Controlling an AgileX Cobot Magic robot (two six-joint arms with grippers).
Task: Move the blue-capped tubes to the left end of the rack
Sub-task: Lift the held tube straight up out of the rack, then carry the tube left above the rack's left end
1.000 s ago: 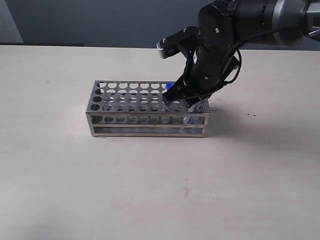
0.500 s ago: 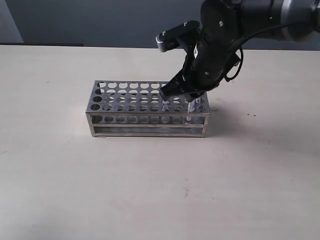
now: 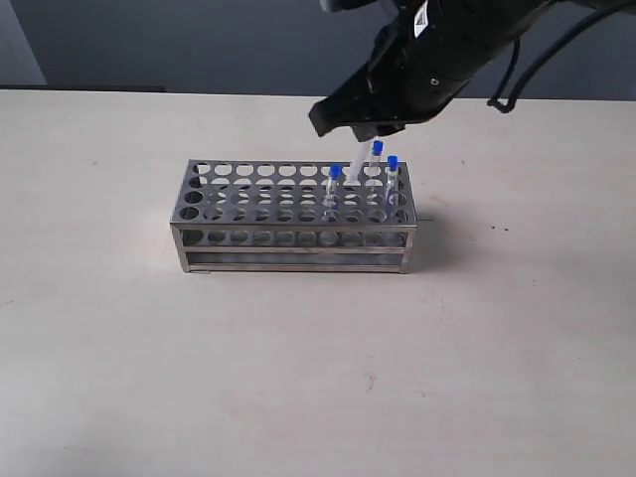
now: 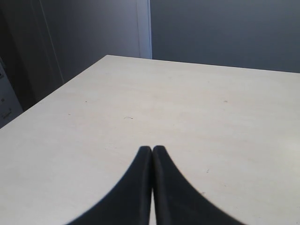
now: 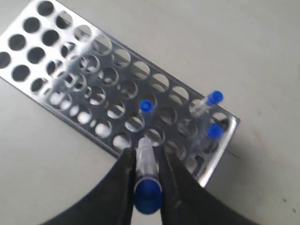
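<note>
The shiny metal rack (image 3: 258, 204) (image 5: 89, 89) stands mid-table. Three blue-capped tubes stay in holes at its right end: one (image 3: 335, 174) (image 5: 146, 106) a few holes in, two (image 3: 378, 149) (image 3: 393, 163) by the end wall, with caps (image 5: 215, 97) (image 5: 214, 131). Above that end, my right gripper (image 3: 370, 134) (image 5: 145, 151) is shut on a fourth tube (image 3: 358, 167) (image 5: 146, 164). That tube hangs tilted, its lower tip about level with the top plate. My left gripper (image 4: 152, 150) is shut on nothing over bare table, out of the exterior view.
The rack's holes left of the tubes (image 3: 224, 189) hold nothing. The pale tabletop (image 3: 298, 358) runs all round the rack. A dark wall (image 3: 199, 40) stands behind the table's far edge.
The right arm has risen from the rack's right end, drawing one tube up out of its hole. The caps of the three tubes left in the rack now show.
</note>
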